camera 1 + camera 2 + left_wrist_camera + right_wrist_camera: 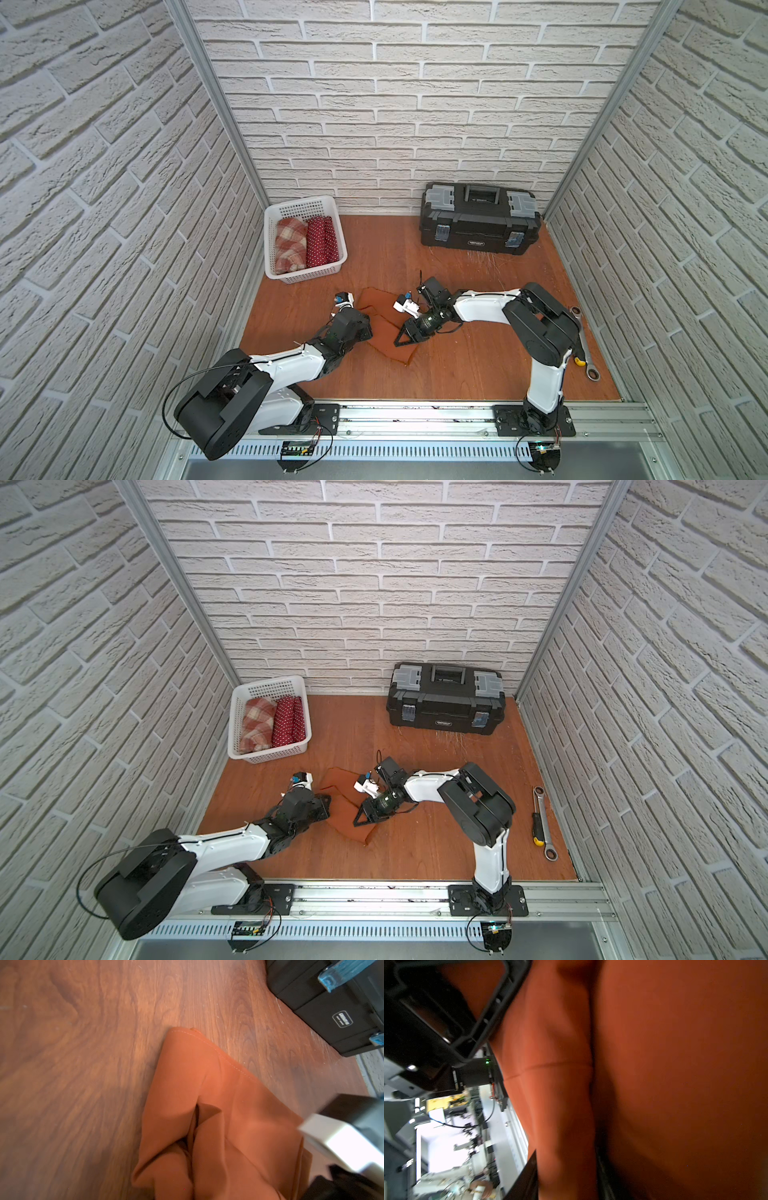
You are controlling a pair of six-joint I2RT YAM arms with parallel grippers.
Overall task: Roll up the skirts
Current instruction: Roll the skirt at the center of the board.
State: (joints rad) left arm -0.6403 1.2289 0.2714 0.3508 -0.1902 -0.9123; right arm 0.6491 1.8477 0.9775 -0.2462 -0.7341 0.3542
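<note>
orange skirt (386,351) lies between left gripper (365,328) and right gripper (406,338)
only the top views show the left arm (286,365) and right arm (482,309) bent low over the worktop (457,365); wrist views show the skirt creased, close up; the right gripper is open; how far the left gripper is open i cannot tell.

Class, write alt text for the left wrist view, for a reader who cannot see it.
A plain rust-orange skirt lies creased and partly folded on a wooden table, one stitched edge showing. A black toolbox stands beyond it, and a blurred white-and-black robot part intrudes at the frame's edge.
</note>
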